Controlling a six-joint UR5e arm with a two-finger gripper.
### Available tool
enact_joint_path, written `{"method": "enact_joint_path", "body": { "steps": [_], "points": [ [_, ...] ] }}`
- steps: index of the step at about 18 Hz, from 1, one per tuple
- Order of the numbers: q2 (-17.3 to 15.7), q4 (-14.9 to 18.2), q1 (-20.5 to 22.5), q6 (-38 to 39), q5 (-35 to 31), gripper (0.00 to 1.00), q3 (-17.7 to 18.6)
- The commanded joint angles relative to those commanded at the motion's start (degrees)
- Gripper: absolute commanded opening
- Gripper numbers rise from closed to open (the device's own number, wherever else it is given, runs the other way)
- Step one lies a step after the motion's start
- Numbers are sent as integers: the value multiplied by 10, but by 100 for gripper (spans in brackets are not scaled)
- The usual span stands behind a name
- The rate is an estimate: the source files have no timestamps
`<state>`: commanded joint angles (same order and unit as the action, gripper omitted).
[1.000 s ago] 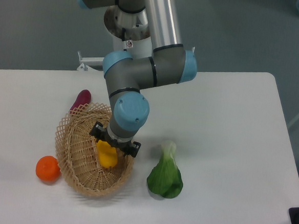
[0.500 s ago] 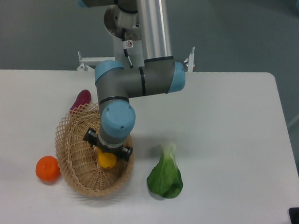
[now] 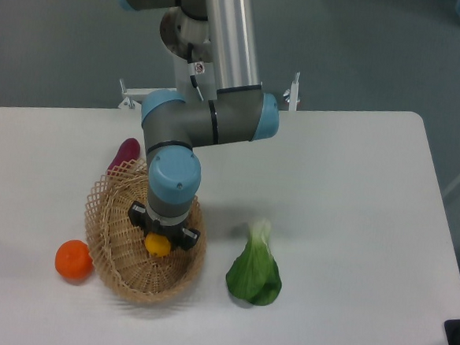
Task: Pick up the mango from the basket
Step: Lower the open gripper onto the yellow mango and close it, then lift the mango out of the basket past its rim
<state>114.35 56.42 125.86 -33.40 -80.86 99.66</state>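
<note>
In basket [image 3: 108,227] — mango [image 3: 158,245] directly under hand [image 3: 162,232]; grip state unclear.

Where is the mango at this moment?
The mango lies inside the basket at the table's lower left, mostly hidden under the gripper, with the orange fruit outside to its left.

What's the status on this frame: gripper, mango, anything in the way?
Gripper down inside basket, directly over mango; jaw state hidden by wrist. Mango mostly covered, not lifted. Orange, eggplant, leafy green outside basket, clear of gripper.
</note>
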Motion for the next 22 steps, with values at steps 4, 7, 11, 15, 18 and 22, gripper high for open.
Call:
{"method": "enact_joint_path", "body": {
  "steps": [4, 7, 11, 15, 18, 22],
  "points": [
    [-29, 1, 11, -8, 1, 21, -1],
    [-37, 0, 24, -20, -1, 22, -10],
    [-40, 1, 44, -41, -2, 22, -31],
    [-40, 1, 61, -67, -18, 22, -39],
    [-52, 3, 83, -104, -34, 22, -41],
    [-53, 2, 120, -139, -35, 22, -42]
  ]
}}
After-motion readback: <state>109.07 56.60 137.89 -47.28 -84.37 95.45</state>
